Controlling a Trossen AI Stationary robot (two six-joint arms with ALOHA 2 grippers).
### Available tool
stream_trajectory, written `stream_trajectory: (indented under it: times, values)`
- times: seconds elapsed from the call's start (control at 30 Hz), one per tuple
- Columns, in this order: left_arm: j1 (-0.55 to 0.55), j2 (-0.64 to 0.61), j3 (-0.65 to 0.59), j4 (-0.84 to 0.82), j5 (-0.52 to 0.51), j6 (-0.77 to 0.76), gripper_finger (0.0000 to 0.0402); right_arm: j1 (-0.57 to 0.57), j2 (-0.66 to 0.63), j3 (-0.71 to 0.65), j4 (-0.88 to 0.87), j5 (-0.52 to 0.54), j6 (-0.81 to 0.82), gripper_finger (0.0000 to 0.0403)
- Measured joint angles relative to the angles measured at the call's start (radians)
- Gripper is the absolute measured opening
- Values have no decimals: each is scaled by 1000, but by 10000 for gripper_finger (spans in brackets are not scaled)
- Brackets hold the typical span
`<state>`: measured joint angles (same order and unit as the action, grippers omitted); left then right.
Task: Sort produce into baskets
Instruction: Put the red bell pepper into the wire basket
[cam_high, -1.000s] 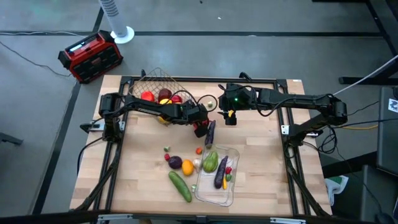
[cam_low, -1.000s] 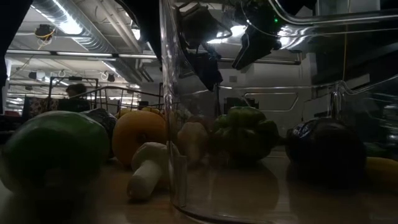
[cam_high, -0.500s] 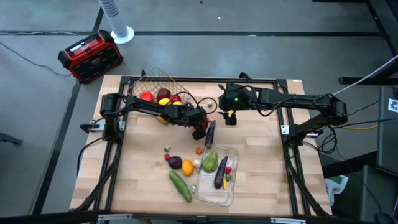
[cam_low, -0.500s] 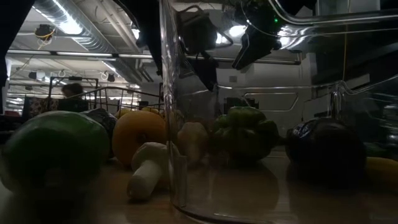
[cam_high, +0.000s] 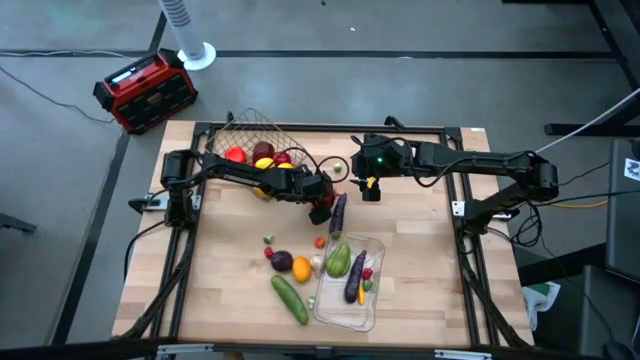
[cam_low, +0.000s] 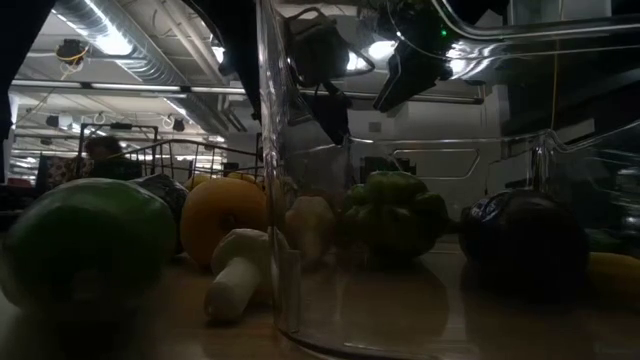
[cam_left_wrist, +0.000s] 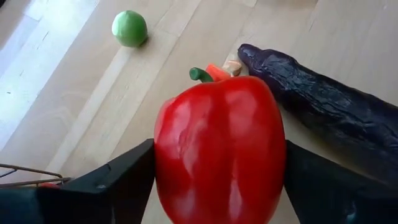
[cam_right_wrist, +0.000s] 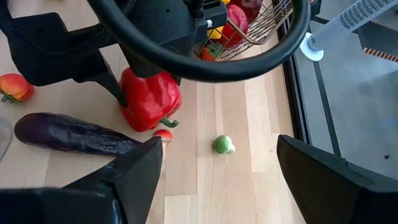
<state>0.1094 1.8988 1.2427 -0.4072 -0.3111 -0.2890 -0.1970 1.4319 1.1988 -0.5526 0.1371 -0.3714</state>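
Note:
A red pepper lies on the wooden table near its middle, beside a long purple eggplant. My left gripper reaches in from the table's left and is shut on the pepper. My right gripper hovers open above the table just right of it, with nothing between its fingers. The wire basket with red and yellow fruits stands at the far left. The clear tray near the front holds a green squash, an eggplant and small pieces. My left gripper pinches the red pepper between its two fingers, one on each flank of its body. The fingers slant down from the table's left. The pepper rests on the table, its green stem pointing away from the gripper.
A small green ball and a small orange piece lie close to the pepper. A cucumber, an orange fruit and a purple one lie left of the tray. A red-and-black box sits on the floor.

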Motion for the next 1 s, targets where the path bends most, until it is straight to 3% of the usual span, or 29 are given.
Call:
stream_trajectory:
  times: [0.2,0.5,0.67,1.0]
  values:
    - [0,-41,0,-6,0,-1,305,0,0,0,-5,0,0,312]
    - [1,-227,0,-46,1,0,309,0,0,0,-14,0,0,312]
    - [15,-340,0,-129,-4,0,310,0,0,0,-26,0,0,312]
    - [77,-525,0,-395,-108,1,310,0,0,0,-26,-43,0,312]
